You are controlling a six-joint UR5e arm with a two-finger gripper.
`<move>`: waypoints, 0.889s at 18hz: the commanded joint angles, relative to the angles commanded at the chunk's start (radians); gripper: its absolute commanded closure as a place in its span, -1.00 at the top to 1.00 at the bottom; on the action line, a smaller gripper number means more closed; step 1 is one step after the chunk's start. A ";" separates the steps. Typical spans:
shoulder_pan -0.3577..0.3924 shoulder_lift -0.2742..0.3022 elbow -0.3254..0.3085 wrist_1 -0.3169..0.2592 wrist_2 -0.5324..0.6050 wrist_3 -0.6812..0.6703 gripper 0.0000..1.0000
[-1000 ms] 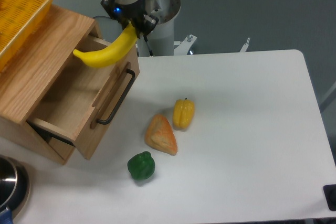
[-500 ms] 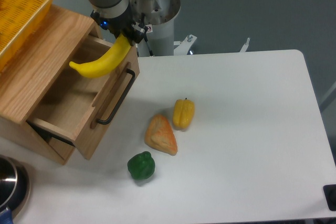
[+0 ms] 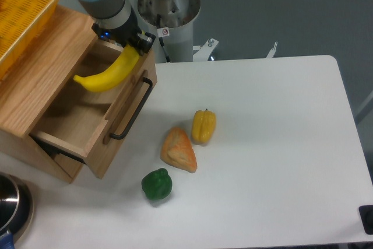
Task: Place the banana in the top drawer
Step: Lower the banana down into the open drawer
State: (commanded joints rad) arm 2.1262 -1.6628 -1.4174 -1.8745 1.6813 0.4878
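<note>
One long curved yellow banana (image 3: 106,74), one short yellow bell pepper (image 3: 203,126), one green bell pepper (image 3: 156,184), one orange wedge of bread (image 3: 179,150) — plus one yellow mesh basket (image 3: 23,14) and one open oak drawer (image 3: 87,123).

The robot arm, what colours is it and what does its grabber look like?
The arm is a round grey tube with a light blue cap on its joint. Its gripper is small and black, with a little blue light glowing on it. The base is silver-grey, with a small square white sticker with a round red sign.

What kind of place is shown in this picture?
Probably a robotics lab or test bench, not a kitchen: a robot arm's gripper holds a banana over an open wooden drawer, and what look like toy foods such as a green pepper lie on a plain white table.
</note>
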 joint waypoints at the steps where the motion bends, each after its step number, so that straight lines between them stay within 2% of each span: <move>1: -0.006 0.000 0.002 0.000 0.000 -0.002 -0.65; 10: -0.044 -0.029 0.021 0.003 -0.003 -0.051 -0.62; 14: -0.069 -0.048 0.029 0.052 -0.002 -0.081 -0.62; 16: -0.074 -0.049 0.029 0.054 -0.005 -0.084 -0.61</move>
State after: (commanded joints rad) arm 2.0525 -1.7119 -1.3883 -1.8208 1.6767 0.4035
